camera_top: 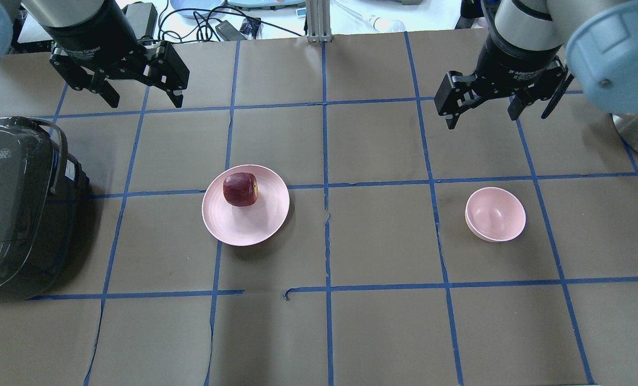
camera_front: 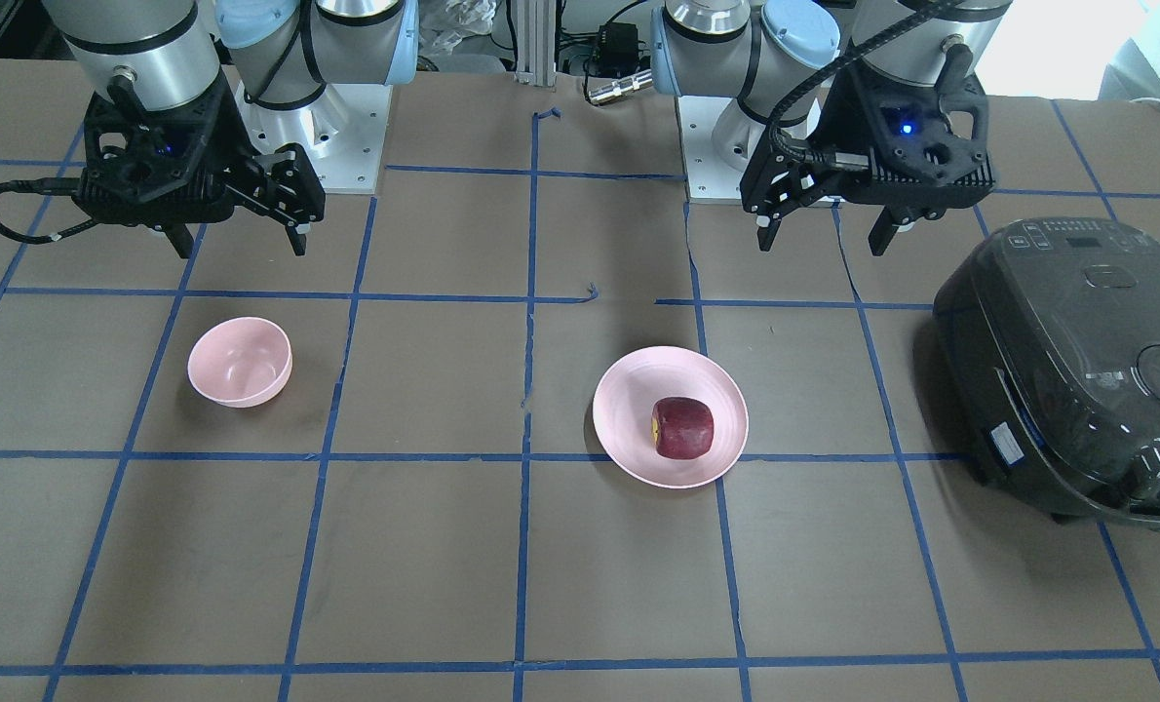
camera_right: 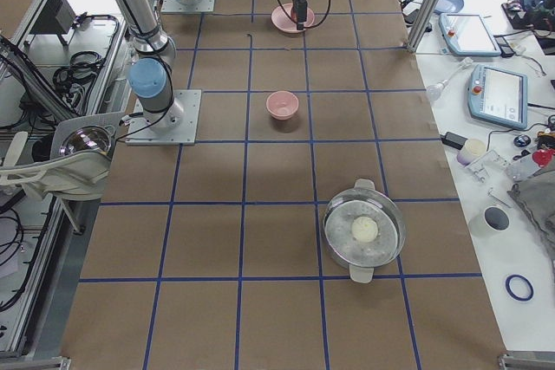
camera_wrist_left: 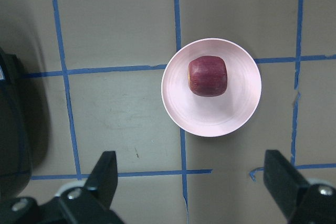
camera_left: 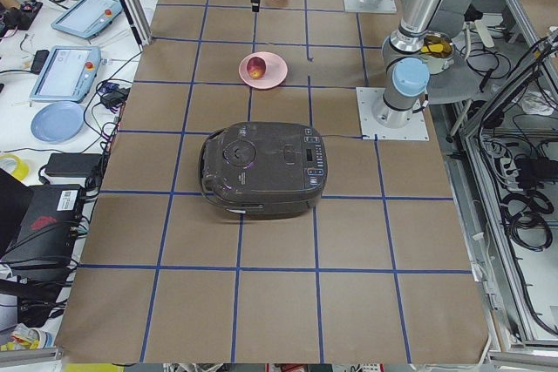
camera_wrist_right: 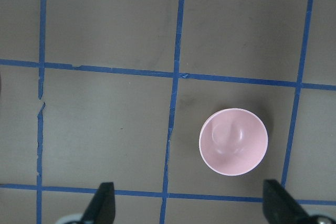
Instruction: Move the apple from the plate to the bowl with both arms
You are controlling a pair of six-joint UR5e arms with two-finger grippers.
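Table (camera_front: 424, 565): brown paper cover, blue tape grid.

Apple (camera_front: 682, 427): lies on the plate (camera_front: 629, 390), off centre, toward the plate's edge away from the robot. Dark red skin; the yellowish patch faces the robot's right, toward the bowl. Nothing touches it except the plate.

Plate: flat on the table, on the robot's left half, just across the centre tape line.

Bowl (camera_front: 240, 362): upright, opening upward, on the robot's right half, well apart from the plate.

Left gripper (camera_front: 821, 244): raised above the table, clear of plate and apple. Jaws spread wide, gripping nothing. Its wrist camera looks straight down on plate and apple, which sit between the two fingertips at the lower edge of that view.

Right gripper (camera_front: 241, 249): raised above the table, clear of the bowl. Jaws spread wide, gripping nothing. Its wrist camera looks down on the bowl, which lies nearer the right-hand fingertip in that view.

Rice cooker (camera_front: 1077, 380): dark, lid closed, on the robot's left, well in from the table's end, well apart from the plate.
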